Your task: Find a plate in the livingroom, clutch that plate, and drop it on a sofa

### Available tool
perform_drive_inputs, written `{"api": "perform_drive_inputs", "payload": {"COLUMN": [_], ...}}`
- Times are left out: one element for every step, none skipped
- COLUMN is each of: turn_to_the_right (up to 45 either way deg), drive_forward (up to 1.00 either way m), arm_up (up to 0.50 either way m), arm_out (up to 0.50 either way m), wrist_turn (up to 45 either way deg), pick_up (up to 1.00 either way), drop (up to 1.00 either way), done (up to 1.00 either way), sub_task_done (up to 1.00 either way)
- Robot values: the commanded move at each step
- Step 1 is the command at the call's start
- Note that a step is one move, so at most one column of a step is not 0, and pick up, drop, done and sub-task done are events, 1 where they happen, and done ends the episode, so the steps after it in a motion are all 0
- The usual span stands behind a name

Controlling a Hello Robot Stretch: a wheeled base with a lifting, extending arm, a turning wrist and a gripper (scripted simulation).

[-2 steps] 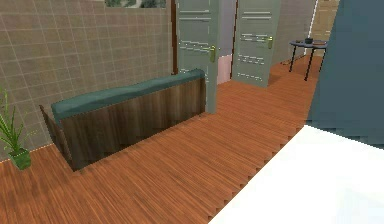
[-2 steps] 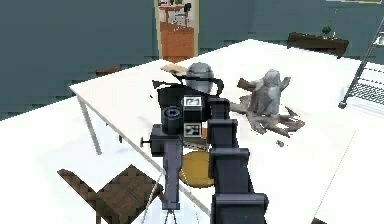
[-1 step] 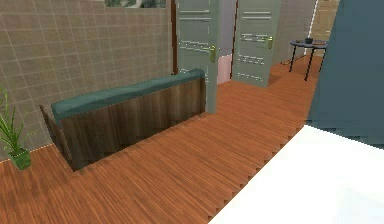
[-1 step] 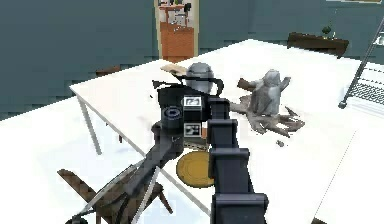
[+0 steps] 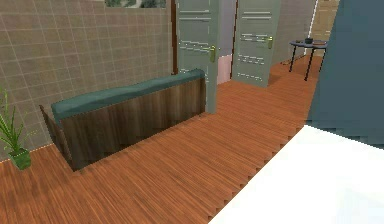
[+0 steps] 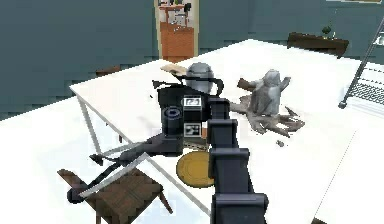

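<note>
The gripper (image 6: 88, 172) juts past the white table's (image 6: 120, 95) near edge by a wooden chair (image 6: 120, 196), a tan plate (image 6: 188, 172) beside the arm (image 6: 232, 165); whether it holds anything cannot be told.

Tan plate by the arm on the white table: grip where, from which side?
Likely the rim of the plate, from the arm side view's left: it lies flat on the table, so only the edge offers hold, and the arm covers its right part.
</note>
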Motion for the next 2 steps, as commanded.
{"api": "perform_drive_inputs", "payload": {"turn_to_the_right": [0.0,0.0], "drive_forward": [0.00,0.00], "arm_up": [0.00,0.00], "arm_out": [0.00,0.00], "wrist_turn": [45.0,45.0], "pick_up": [0.00,0.00], "drop": [0.00,0.00], "done": [0.00,0.00], "sub_task_done": [0.00,0.00]}}
